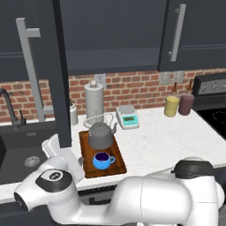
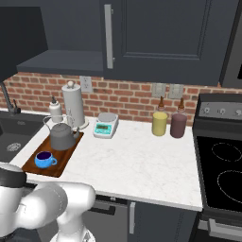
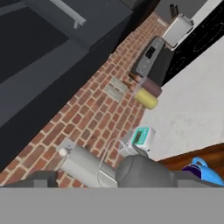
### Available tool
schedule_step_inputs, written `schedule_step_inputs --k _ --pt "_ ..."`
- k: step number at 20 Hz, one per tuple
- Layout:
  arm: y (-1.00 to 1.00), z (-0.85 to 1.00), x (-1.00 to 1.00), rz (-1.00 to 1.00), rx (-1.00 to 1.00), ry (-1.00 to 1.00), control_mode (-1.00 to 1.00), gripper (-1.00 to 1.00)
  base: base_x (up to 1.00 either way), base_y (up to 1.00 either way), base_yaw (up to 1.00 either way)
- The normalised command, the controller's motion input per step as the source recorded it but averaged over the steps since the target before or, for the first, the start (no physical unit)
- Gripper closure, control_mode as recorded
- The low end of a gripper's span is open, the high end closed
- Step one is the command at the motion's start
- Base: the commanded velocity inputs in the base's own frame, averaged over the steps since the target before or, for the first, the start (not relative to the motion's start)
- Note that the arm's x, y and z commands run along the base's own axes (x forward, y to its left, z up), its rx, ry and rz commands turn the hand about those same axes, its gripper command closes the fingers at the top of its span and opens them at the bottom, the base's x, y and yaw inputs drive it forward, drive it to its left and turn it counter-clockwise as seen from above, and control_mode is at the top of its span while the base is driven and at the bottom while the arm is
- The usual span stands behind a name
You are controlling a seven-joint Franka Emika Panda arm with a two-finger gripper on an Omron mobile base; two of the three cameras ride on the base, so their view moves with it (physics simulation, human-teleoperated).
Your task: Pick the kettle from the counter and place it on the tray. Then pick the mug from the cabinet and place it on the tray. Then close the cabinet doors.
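Note:
The grey kettle (image 1: 101, 135) stands on the far half of the brown tray (image 1: 115, 167), which rests on the white counter (image 1: 167, 141). The blue mug (image 1: 103, 160) sits on the tray's near half, in front of the kettle. My gripper (image 1: 56, 148) hangs open just left of the tray, by the lower edge of the open left cabinet door (image 1: 62, 75). In the hand view the kettle (image 3: 140, 173), mug (image 3: 203, 170) and tray (image 3: 192, 155) lie at the bottom, with nothing between the fingers. The cabinet (image 1: 110, 35) is open with a dark inside. The right door (image 1: 194, 31) looks shut.
Behind the tray stand a paper-towel roll (image 1: 94, 100) and a small white bottle (image 1: 73, 114). A kitchen scale (image 1: 127, 116) and two condiment bottles (image 1: 178, 102) stand further right. The black sink (image 1: 22, 152) with its faucet lies to the left and the stove (image 2: 222, 156) to the right.

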Motion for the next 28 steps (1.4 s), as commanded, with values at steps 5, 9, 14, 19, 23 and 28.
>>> schedule_step_inputs --k 5,9,14,19,23,28 --pt "0.19 0.03 -0.16 0.00 -0.07 -0.19 -1.00 -1.00 0.00 0.00 0.00" --pt "0.14 0.13 -0.28 0.00 -0.03 -0.28 -1.00 -1.00 0.00 0.00 0.00" --pt "0.21 0.02 -0.45 0.00 0.01 -0.30 -1.00 -1.00 0.00 0.00 0.00" --pt "0.17 0.21 -0.33 0.00 0.04 -0.17 -1.00 -1.00 0.00 0.00 0.00" --pt "0.16 0.59 -0.04 0.00 0.02 -0.16 -1.00 -1.00 0.00 0.00 0.00" --pt "0.06 0.61 0.00 0.00 0.02 -0.12 -1.00 -1.00 0.00 0.00 0.00"
